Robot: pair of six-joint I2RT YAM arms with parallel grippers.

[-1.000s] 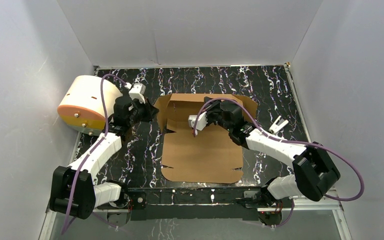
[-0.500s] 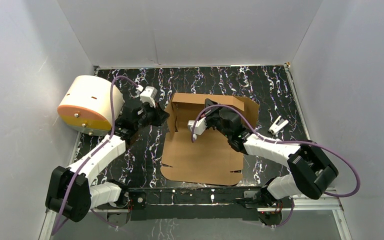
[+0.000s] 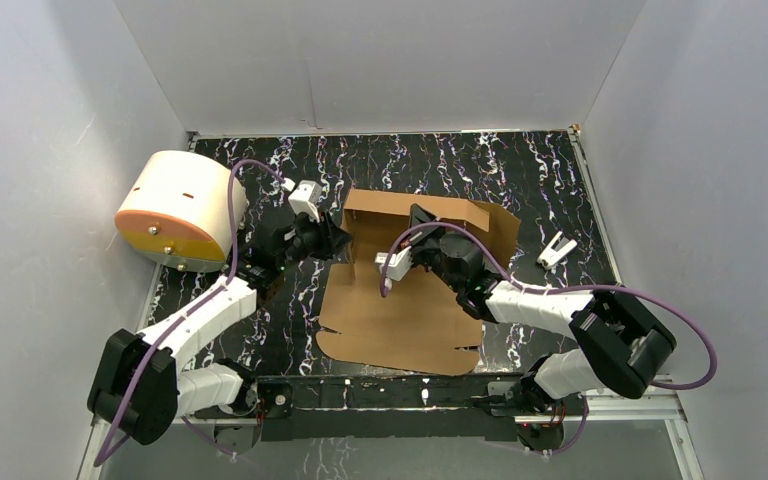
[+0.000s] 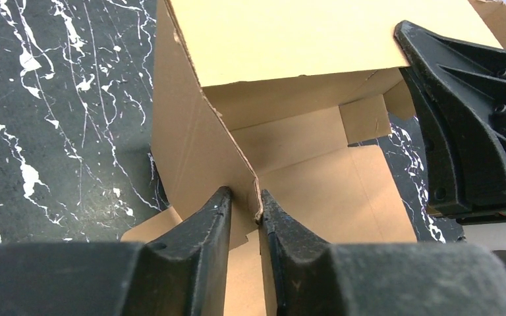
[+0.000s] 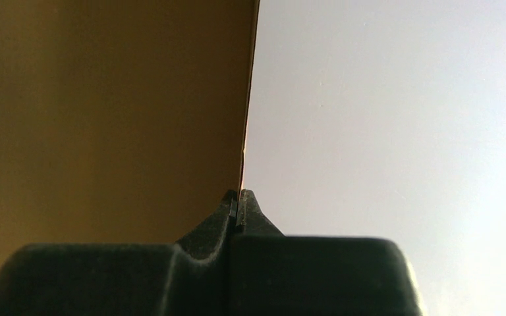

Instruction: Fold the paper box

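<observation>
The paper box [image 3: 400, 305] is a brown cardboard die-cut sheet lying mid-table, with its back panel [image 3: 415, 208] and left side flap raised. My left gripper [image 3: 337, 243] is slightly open around the left flap's edge. In the left wrist view [image 4: 242, 203] the fingers straddle the flap [image 4: 191, 138], which stands upright. My right gripper [image 3: 418, 217] is shut on the top edge of the back panel. In the right wrist view [image 5: 239, 195] the jaws pinch a thin cardboard edge [image 5: 105, 99]. The right gripper's black body also shows in the left wrist view [image 4: 474, 125].
A cream-white cylinder with an orange face [image 3: 175, 210] lies at the left edge of the table, behind my left arm. A small white clip [image 3: 556, 249] lies to the right of the box. White walls enclose the black marbled table [image 3: 520, 165].
My left gripper moved right towards the box, swinging the left flap upright. The back panel stayed raised under my right gripper. The sheet's near part slid slightly left.
</observation>
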